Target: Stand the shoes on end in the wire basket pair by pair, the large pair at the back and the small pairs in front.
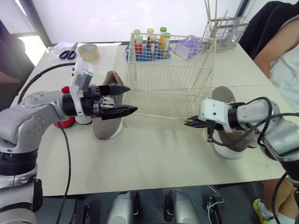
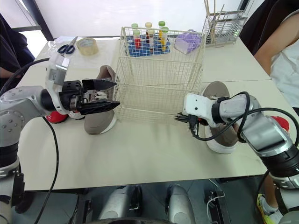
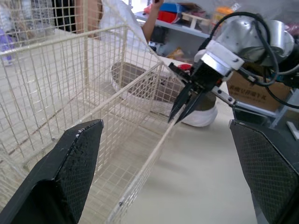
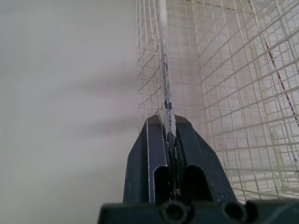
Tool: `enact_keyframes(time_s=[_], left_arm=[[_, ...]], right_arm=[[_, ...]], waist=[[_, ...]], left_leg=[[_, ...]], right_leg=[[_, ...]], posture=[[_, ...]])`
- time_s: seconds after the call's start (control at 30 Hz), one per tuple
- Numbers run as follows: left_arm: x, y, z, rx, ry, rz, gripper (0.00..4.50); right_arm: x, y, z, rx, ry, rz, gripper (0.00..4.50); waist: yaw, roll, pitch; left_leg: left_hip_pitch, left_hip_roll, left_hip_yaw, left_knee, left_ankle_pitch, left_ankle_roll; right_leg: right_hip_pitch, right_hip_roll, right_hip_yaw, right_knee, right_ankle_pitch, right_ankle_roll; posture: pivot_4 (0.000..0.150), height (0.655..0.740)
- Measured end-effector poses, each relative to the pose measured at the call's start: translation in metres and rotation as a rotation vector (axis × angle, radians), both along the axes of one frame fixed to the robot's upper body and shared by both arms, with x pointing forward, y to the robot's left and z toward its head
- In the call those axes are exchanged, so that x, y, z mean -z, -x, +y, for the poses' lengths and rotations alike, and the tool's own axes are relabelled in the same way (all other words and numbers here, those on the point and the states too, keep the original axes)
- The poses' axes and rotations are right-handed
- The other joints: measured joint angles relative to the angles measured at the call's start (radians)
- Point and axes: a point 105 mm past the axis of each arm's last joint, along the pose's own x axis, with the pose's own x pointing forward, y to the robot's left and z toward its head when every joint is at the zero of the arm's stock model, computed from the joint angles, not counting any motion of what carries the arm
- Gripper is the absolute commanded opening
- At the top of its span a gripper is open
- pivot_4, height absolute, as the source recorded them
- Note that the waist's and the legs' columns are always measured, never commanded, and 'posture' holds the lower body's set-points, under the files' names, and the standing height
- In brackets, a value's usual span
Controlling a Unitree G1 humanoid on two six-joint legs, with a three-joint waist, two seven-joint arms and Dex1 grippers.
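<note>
Mid surface (image 1: 154, 158), a cream wire basket (image 1: 170, 74) of thin square mesh. Clamped shut on its front rim wire, the right pincer (image 1: 190, 122). Just left of the basket, the left pincer (image 1: 124, 99), gaping wide above a tan shoe (image 1: 106, 128). Right of the basket, a second tan shoe (image 1: 233, 144), white-soled. Behind the basket, a rack of coloured tubes (image 1: 149, 44).

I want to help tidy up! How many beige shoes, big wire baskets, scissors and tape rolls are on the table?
beige shoes: 2
big wire basket: 1
scissors: 1
tape roll: 1
Total: 5
</note>
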Motion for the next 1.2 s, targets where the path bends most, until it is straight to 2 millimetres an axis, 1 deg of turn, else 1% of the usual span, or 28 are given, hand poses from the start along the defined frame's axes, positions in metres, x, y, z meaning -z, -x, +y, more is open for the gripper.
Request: enact_keyframes(time_s=[0.17, 0.37, 0.5, 0.73, 0.97, 1.2], left_arm=[[0.000, 0.000, 0.000, -0.003, -0.001, 0.001, 4.50], [-0.002, -0.001, -0.001, -0.007, -0.004, 0.001, 4.50], [-0.006, -0.001, -0.002, -0.010, -0.006, -0.012, 4.50], [-0.006, 0.000, -0.004, -0.013, -0.009, -0.013, 4.50], [-0.007, 0.000, -0.005, -0.018, -0.012, -0.011, 4.50], [-0.008, 0.000, -0.007, -0.014, -0.002, -0.013, 4.50]], right_arm=[[0.000, -0.001, -0.012, -0.068, 0.032, 0.010, 0.04], [0.001, 0.002, -0.015, -0.128, 0.035, 0.021, 0.04], [0.000, -0.003, -0.013, -0.148, 0.037, 0.007, 0.04], [0.000, -0.008, -0.005, -0.161, 0.034, 0.003, 0.04], [-0.001, -0.005, 0.004, -0.137, 0.025, 0.020, 0.04], [0.000, -0.002, 0.009, -0.115, 0.017, 0.029, 0.04]], waist=[[0.002, 0.000, 0.000], [-0.001, 0.000, 0.000], [-0.003, 0.000, 0.000], [-0.011, 0.000, 0.000], [-0.020, 0.000, 0.000], [-0.022, 0.000, 0.000]], left_leg=[[0.000, 0.000, 0.000, 0.000, 0.000, 0.000], [0.000, 0.000, 0.000, 0.000, 0.000, 0.000], [0.001, 0.001, 0.000, 0.000, 0.000, 0.000], [0.001, 0.001, 0.000, 0.000, 0.001, -0.001], [0.002, 0.002, 0.000, 0.000, 0.001, -0.002], [0.002, 0.001, 0.000, 0.000, 0.001, -0.002]], right_leg=[[0.000, 0.000, 0.000, 0.000, 0.000, 0.000], [0.000, 0.000, 0.000, 0.000, 0.000, 0.000], [0.000, 0.000, 0.000, 0.000, 0.000, 0.000], [0.000, 0.001, 0.000, 0.001, 0.000, 0.000], [0.000, 0.001, 0.000, 0.002, 0.000, 0.000], [0.000, 0.001, 0.000, 0.002, 0.000, 0.000]], posture=[[0.150, 0.7400], [0.150, 0.7400], [0.150, 0.7400], [0.150, 0.7400], [0.150, 0.7400], [0.150, 0.7400]])
